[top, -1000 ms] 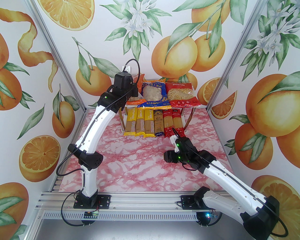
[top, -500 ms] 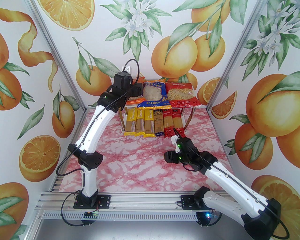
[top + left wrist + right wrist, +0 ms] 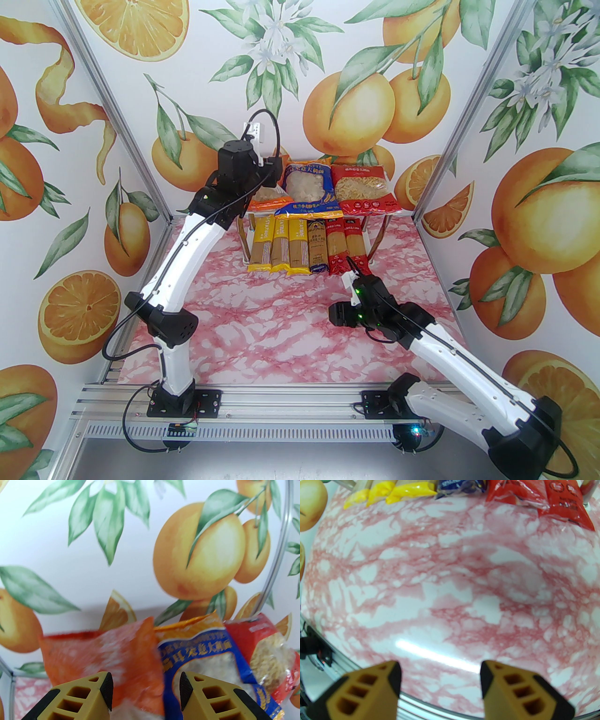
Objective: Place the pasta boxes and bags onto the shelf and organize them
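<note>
**Position relative to the grippers.** We find the left gripper (image 3: 145, 691) raised at the shelf's (image 3: 378, 239) left end with its jaws apart and gripping nothing. The orange bag (image 3: 98, 653) lies just beyond and below its fingertips, blurred. The blue bag (image 3: 211, 658) lies against the orange bag's right edge, and the red bag (image 3: 262, 644) is to the right again. All three rest on the top board.

Beneath that board, three yellow spaghetti packs (image 3: 281, 243), one dark blue pack (image 3: 318, 248) and two red packs (image 3: 344, 246) lie side by side. Their near ends reach out over the counter (image 3: 281, 328).

The right gripper (image 3: 440, 679) hangs over bare counter, jaws apart and empty, well short of the red packs.

**Lettering.** The blue bag carries yellow Chinese characters under a blurred line of capitals. We cannot read the print on the yellow packs or the red bag with confidence.
</note>
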`<action>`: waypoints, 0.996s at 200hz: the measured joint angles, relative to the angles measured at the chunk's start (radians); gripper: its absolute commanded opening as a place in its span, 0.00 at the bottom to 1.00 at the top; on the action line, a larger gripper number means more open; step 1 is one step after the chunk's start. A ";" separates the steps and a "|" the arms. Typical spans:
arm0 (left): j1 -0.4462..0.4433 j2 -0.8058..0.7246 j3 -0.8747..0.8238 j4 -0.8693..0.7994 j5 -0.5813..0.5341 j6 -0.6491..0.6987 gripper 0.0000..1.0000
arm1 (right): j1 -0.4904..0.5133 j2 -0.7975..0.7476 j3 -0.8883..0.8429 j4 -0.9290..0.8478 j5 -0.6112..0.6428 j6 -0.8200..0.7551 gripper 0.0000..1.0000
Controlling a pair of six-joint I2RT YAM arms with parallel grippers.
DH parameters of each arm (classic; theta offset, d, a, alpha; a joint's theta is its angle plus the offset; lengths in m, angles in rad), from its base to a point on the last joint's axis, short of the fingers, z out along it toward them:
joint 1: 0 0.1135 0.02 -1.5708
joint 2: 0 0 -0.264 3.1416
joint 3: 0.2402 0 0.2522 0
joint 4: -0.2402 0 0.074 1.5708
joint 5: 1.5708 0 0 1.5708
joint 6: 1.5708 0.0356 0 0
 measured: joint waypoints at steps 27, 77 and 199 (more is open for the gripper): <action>0.009 0.000 0.000 0.003 0.014 -0.001 0.55 | 0.000 0.001 0.001 0.000 0.000 0.000 0.60; 0.040 0.015 0.000 0.054 0.031 0.019 0.13 | 0.000 0.001 0.001 -0.008 0.000 0.004 0.60; 0.064 0.076 -0.097 0.116 0.058 0.062 0.10 | 0.000 0.000 0.001 -0.024 0.004 0.018 0.60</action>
